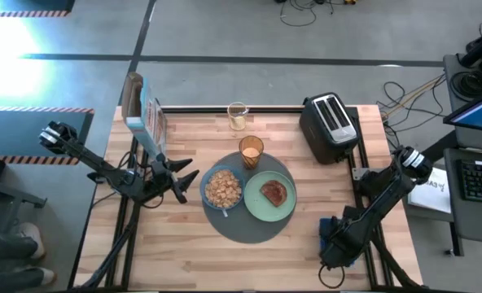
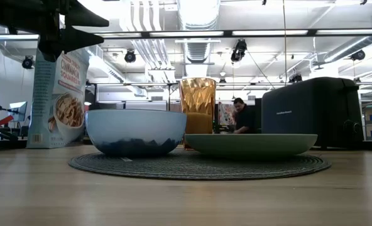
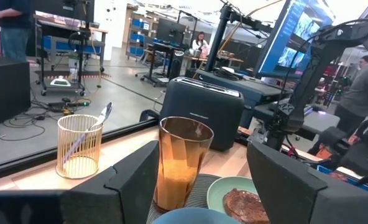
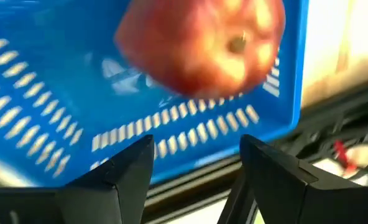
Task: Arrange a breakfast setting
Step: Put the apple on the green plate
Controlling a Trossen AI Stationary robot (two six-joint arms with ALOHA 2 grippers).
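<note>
Right gripper [image 4: 196,158] open, empty, above red fruit [image 4: 202,46] in basket [image 4: 41,124] (pre-grasp) | left gripper [image 3: 202,180] open, empty, idle beside bowl [image 1: 222,188].

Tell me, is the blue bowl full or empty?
Full. From above, the blue bowl on the grey mat holds a heap of brown cereal that covers its inside.

You are looking at a pale wooden worktop [image 1: 306,244] standing on a grey concrete floor [image 1: 225,32]. Long ceiling lights [image 2: 192,32] are glowing among white ducts [image 2: 198,16] overhead. A person [image 2: 241,116] is sitting far behind, and a monitor [image 3: 296,31] is shining blue beside the desks.
</note>
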